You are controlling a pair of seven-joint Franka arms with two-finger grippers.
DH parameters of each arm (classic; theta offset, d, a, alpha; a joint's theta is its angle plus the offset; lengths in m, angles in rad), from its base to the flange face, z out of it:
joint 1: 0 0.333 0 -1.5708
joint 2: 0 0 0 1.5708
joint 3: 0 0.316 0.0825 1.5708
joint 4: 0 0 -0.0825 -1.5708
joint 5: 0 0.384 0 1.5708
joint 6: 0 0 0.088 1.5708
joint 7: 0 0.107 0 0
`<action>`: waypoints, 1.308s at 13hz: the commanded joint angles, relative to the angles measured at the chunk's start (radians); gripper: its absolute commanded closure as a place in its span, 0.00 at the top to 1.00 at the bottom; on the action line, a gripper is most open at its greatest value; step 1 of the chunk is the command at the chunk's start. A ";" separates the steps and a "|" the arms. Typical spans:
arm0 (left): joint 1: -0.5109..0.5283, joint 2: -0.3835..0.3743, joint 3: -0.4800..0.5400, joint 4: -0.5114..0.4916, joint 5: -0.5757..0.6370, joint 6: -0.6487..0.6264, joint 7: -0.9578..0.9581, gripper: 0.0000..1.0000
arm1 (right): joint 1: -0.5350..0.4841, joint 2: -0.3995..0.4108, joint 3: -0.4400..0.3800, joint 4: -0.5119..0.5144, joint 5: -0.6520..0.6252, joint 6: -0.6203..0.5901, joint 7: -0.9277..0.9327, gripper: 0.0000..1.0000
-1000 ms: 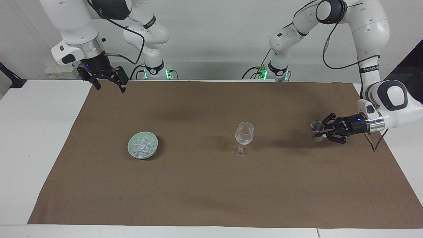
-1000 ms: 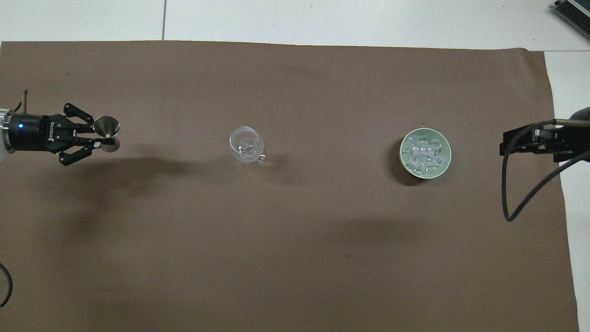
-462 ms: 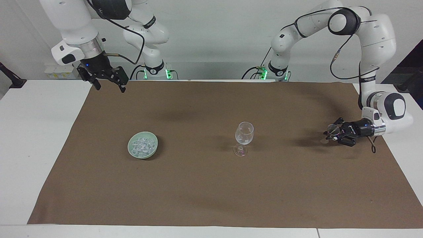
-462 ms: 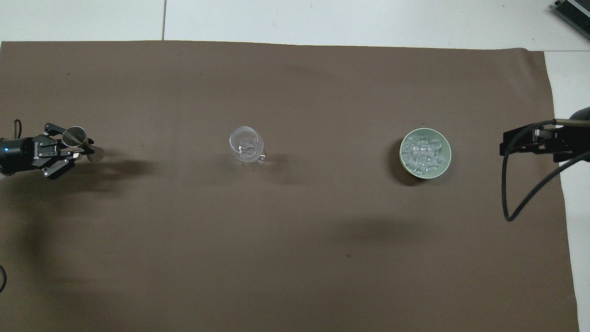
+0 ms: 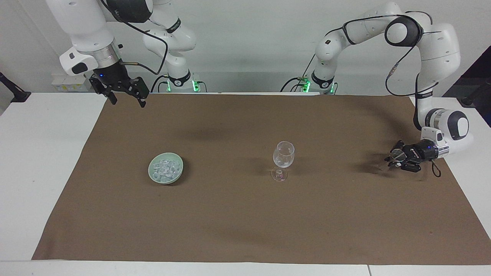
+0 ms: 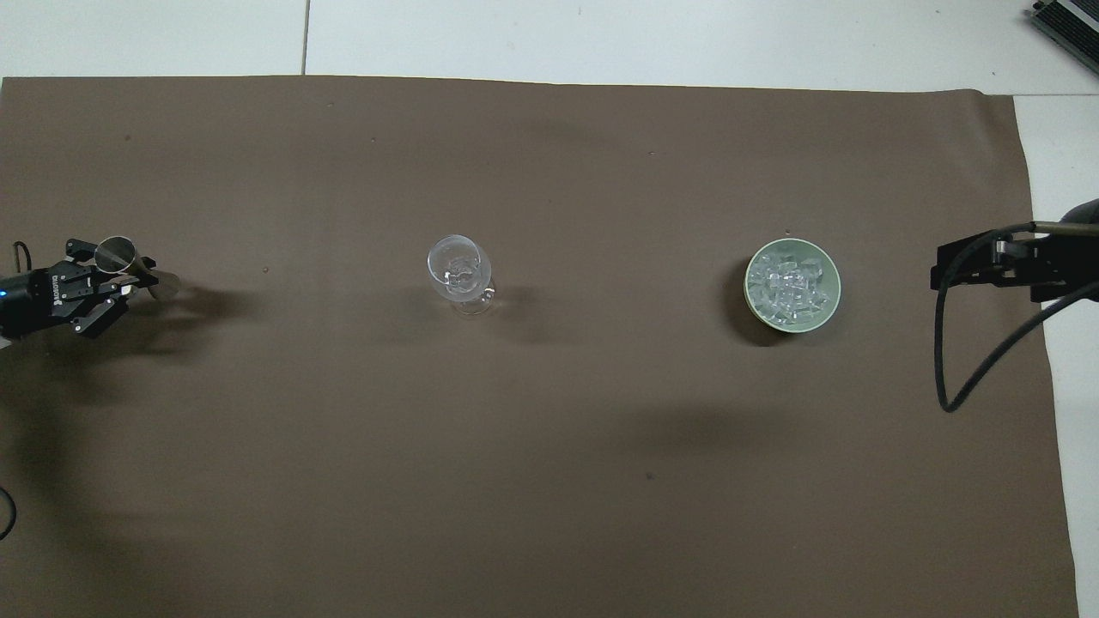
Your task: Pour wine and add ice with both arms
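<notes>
A clear stemmed glass (image 5: 284, 154) (image 6: 460, 268) stands mid-mat; I cannot make out wine in it. The ice (image 5: 166, 168) (image 6: 791, 282) is heaped in a pale green bowl (image 5: 152, 174) (image 6: 750, 296) toward the right arm's end. My left gripper (image 5: 396, 158) (image 6: 136, 275) hangs low over the mat at the left arm's end, shut on the waist of a small metal double-cone measure (image 5: 396, 155) (image 6: 116, 252). Whether the measure touches the mat I cannot tell. My right gripper (image 5: 127, 100) (image 6: 955, 268) waits open and empty, raised over the mat's edge.
A brown mat (image 5: 245, 222) (image 6: 549, 481) covers most of the white table (image 5: 42, 130). The right arm's black cable (image 6: 979, 360) hangs in a loop over the mat's edge near the bowl.
My left gripper has carried the metal measure away from the glass toward the left arm's end of the table and lowered it close to the mat. The right arm has not moved.
</notes>
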 commanded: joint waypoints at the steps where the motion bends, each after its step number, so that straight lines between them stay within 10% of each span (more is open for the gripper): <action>1: 0.002 0.028 0.034 0.026 -0.026 -0.028 0.026 0.00 | -0.014 0.002 0.004 0.010 0.010 -0.015 -0.025 1.00; 17: -0.035 0.099 0.018 0.063 -0.064 0.066 0.030 0.00 | -0.014 0.002 0.004 0.010 0.010 -0.015 -0.025 1.00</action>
